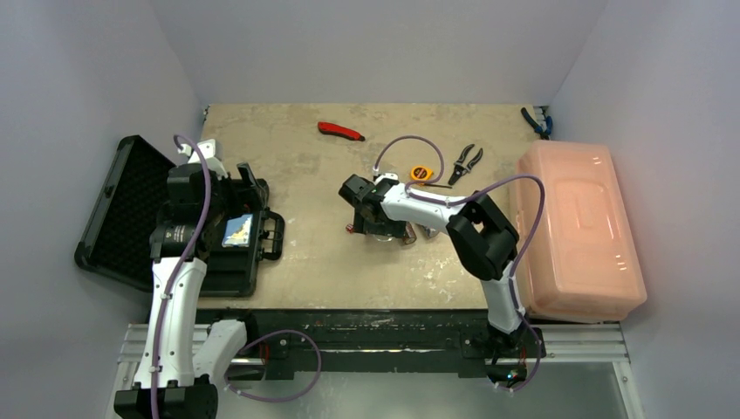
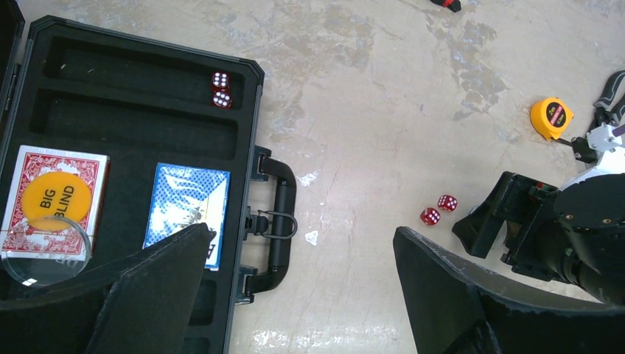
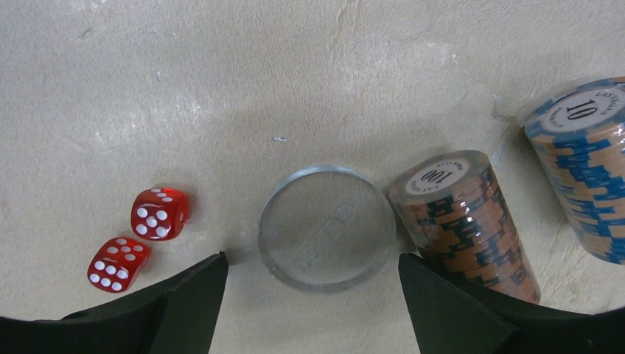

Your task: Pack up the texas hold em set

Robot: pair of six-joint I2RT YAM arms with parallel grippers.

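Foam-lined black case (image 2: 250, 81) lies open on the counter (image 2: 383, 88), under and to the left of the left fingers (image 2: 147, 287). These fingers stand wide apart and hold nothing. Beyond the left finger, inside the case, a red card deck (image 2: 88, 166) carries a yellow BIG BLIND disc (image 2: 60, 201). A clear round disc (image 2: 44, 251) overlaps the deck's near edge, and a blue card deck (image 2: 188, 199) lies just beside. Two red dice (image 2: 220, 89) sit in a farther slot. The case handle (image 2: 284, 214) lies between the two fingers.

The right fingers (image 3: 457, 310) are wide too, standing around a second clear disc (image 3: 326, 227) on the counter; I cannot tell if they touch it. Outside their left finger lie two more dice (image 3: 140, 240). Outside the right finger lie the chip roll marked 100 (image 3: 464, 221) and, farther right, the chip roll marked 10 (image 3: 582, 169).
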